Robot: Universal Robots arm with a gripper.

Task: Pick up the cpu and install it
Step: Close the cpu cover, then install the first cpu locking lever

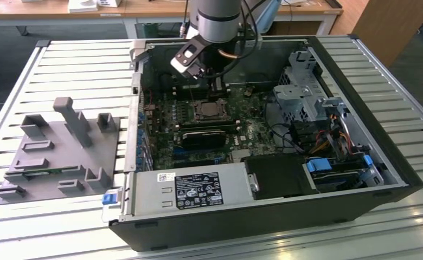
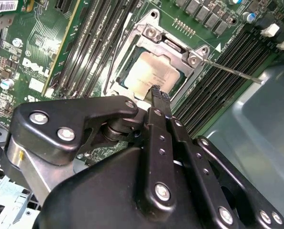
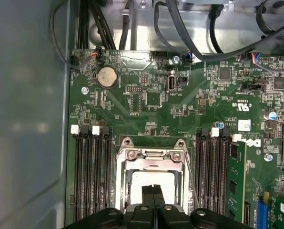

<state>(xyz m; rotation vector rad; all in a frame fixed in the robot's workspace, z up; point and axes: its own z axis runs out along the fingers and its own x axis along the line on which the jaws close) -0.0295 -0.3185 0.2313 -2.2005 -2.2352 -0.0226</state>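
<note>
This is looking like a robotics lab or test workshop: a robot arm [image 1: 217, 19] is hanging over an open desktop computer case [image 1: 269, 222] that is lying on a slatted metal workbench [image 1: 74, 65], its motherboard [image 3: 180, 102] showing. A grey plastic fixture tray [image 1: 63, 149] is sitting beside it, and wooden office desks [image 1: 45, 12] are standing behind.

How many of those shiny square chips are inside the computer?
1. The chip lies in the metal frame on the green board, at the tip of the tool. Others could be hidden.
</note>
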